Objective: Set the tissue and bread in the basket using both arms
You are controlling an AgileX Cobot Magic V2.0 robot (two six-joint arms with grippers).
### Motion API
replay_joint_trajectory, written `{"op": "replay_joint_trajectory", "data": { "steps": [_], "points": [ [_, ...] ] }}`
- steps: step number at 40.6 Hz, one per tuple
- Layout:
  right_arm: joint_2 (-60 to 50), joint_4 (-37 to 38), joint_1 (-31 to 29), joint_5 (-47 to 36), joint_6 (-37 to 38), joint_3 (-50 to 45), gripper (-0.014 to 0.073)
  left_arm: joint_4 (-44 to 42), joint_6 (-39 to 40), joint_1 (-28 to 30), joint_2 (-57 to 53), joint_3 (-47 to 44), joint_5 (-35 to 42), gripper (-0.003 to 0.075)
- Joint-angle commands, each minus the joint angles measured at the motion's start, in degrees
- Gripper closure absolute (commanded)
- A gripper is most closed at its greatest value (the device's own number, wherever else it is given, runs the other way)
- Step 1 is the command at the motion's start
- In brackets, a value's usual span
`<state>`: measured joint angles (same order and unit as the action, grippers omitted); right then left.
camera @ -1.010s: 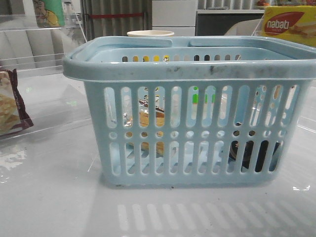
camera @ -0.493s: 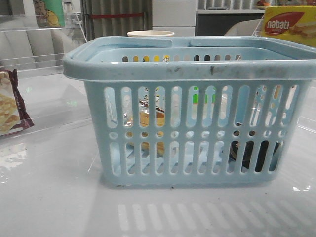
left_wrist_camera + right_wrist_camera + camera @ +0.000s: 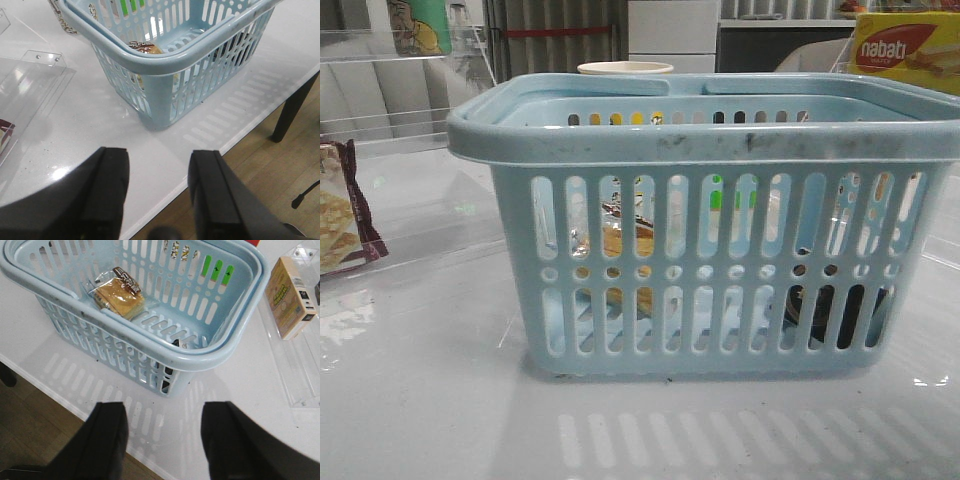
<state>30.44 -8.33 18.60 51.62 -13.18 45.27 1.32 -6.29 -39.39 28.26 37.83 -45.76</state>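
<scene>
bread [image 3: 120,295] and tissue [image 3: 830,310] both sit inside the basket [image 3: 710,140]. left gripper [image 3: 157,195] and right gripper [image 3: 165,440] hang open and empty, clear of it. only risk: an arm clipping the rim and shoving it.

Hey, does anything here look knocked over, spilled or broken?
Nothing stands out. The basket stands upright on the table, its rim only scuffed, and the bread and tissue lie inside it.
</scene>
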Motion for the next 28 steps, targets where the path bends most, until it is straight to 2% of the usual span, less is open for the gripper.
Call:
{"op": "replay_joint_trajectory", "data": {
  "steps": [1, 6, 12, 17, 28],
  "points": [
    [0.3, 0.0, 0.1, -3.7, -0.4, 1.5, 0.0209, 0.8, 1.4, -0.4, 0.2, 1.5, 5.2, 0.0374],
    [0.3, 0.0, 0.1, -3.3, -0.4, 1.5, 0.0393, 0.8, 3.5, -0.4, 0.2, 1.5, 5.5, 0.0391],
    [0.3, -0.1, 0.1, -2.6, -0.4, 1.5, 0.0573, 0.7, 3.5, -0.4, 0.2, 1.5, 5.6, 0.0514],
    [0.3, -0.1, 0.1, -2.7, -0.4, 1.5, 0.0566, 0.1, 3.5, -0.4, 0.2, 1.5, 5.6, 0.0634],
    [0.3, -0.1, 0.1, -2.7, -0.4, 1.5, 0.0566, 0.1, 3.5, -0.4, 0.2, 1.5, 5.6, 0.0629]
  ]
}}
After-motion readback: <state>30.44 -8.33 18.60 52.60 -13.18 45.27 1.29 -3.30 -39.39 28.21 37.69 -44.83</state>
